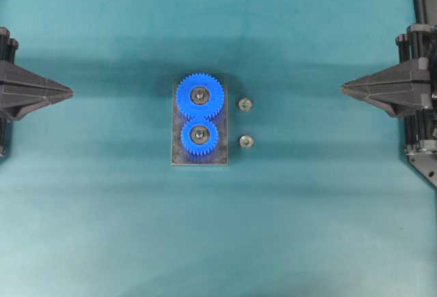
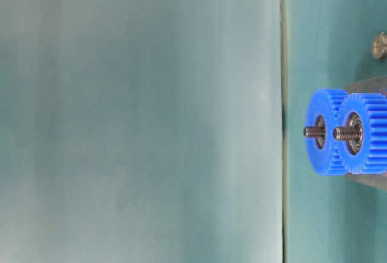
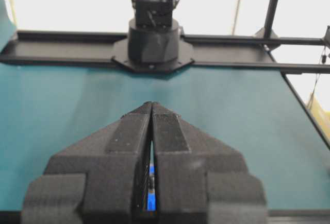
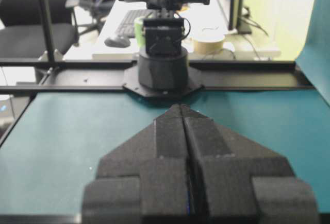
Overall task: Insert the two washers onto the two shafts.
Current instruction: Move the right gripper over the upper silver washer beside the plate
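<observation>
Teal tabletop (image 1: 102,229) holds two small silvery ring-shaped metal washers (image 1: 244,104) beside blue plastic toothed gears (image 1: 199,96) on threaded steel shafts (image 2: 313,132); left gripper (image 1: 70,93) and right gripper (image 1: 343,89) both pinched closed, empty.

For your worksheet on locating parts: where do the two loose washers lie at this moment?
In the overhead view, both lie on the table just right of the grey base plate: one washer beside the larger blue gear, the other washer beside the smaller gear.

Two blue gears (image 1: 199,115) on plate (image 1: 177,155), two washers (image 1: 244,104) beside, pincers closed
</observation>
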